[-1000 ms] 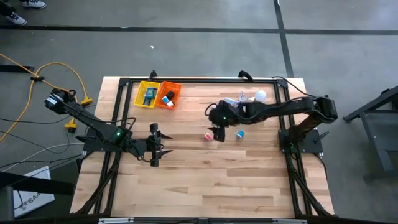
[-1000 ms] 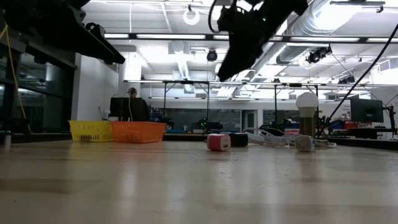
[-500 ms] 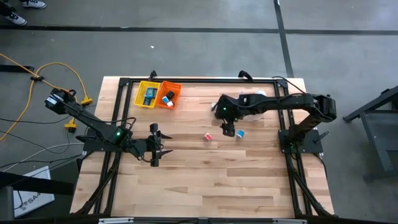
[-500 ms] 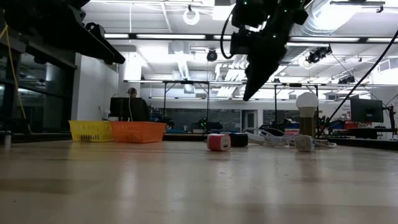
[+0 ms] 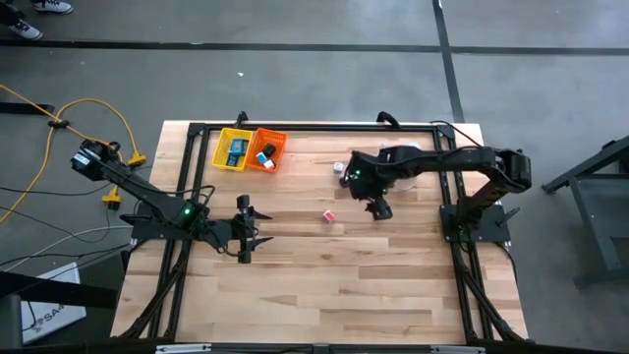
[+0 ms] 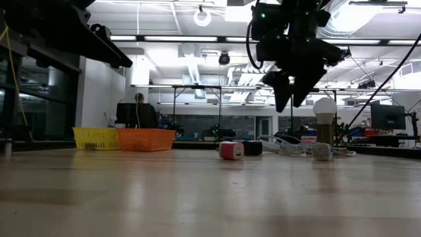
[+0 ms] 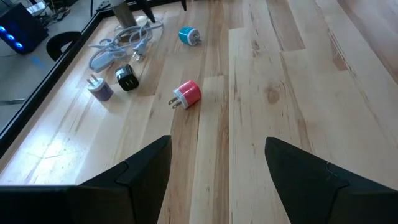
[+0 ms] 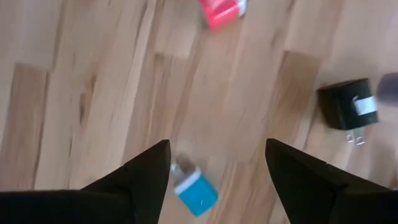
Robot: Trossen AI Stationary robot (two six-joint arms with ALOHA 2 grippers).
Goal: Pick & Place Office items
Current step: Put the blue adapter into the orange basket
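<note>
Hovering above the bench [image 5: 324, 280] toward its right edge, the right pincer [image 6: 290, 92] hangs with its 2 fingers spread and nothing between them. Just under it, in its own wrist view, lies a light-blue plug adapter [image 8: 195, 191], with a pink-red adapter [image 8: 222, 12] and a black adapter [image 8: 348, 106] a little farther off on the wood. The left pincer [image 5: 245, 228] waits raised near the left edge, fingers apart and empty. The left wrist view also shows a pale purple adapter [image 7: 100, 89] just beside the black one and a coiled white cable [image 7: 121, 45]. Near the far edge sit a yellow basket [image 5: 233, 149] and an orange basket [image 5: 266, 150], touching, each holding small pieces.
</note>
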